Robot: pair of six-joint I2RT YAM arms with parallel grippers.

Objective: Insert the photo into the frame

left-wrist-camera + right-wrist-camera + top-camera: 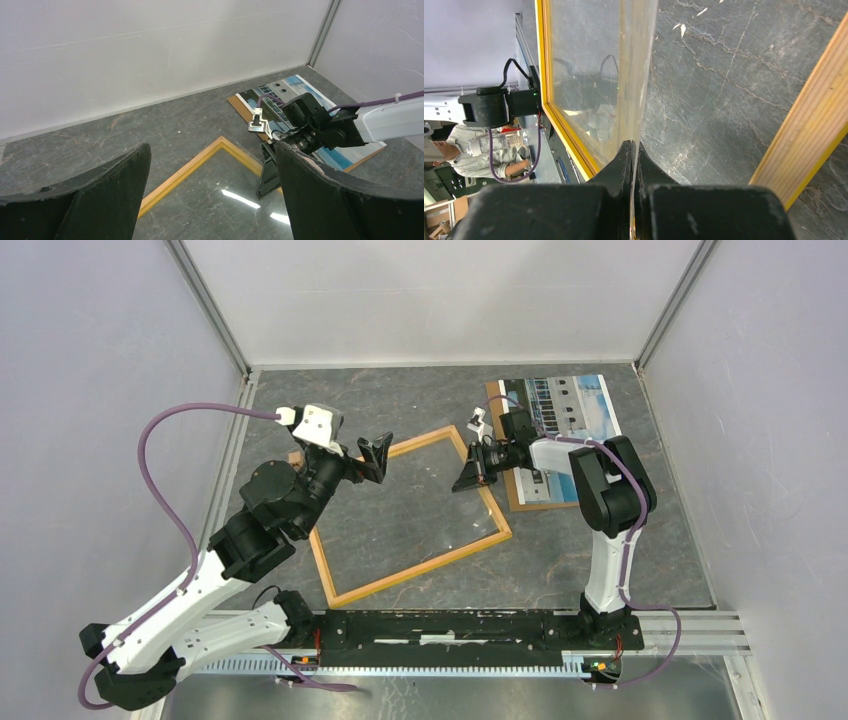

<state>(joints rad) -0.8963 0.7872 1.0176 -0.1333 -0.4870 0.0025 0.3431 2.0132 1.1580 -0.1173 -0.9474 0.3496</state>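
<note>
- The photo (578,405) is seen lying flat at the far right of the bench (620,560), on top of a brown backing board (528,504). It is well apart from the open middle of the frame (420,568), and its near-left part is hidden under the right arm.
- The frame is laid flat at the centre of the bench, turned cornerwise.
- The right gripper (633,150) is clenched on the edge of a clear sheet (594,85), which is tilted up at the frame's right side. The photo itself is not held.
- The left gripper (378,452) is spread wide and empty, and is held above the frame's far edge.
- The photo is judged to be light, thin and limp. Sagging is to be expected if it is lifted by one edge, and creasing if it is pinched hard.
- Little is offered to a gripper while the print lies flush on the board. A corner or edge slid past the board is judged the best place, taken shallowly at the white margin.
- The printed face may be slippery, so a gentle drag is probably needed first.
</note>
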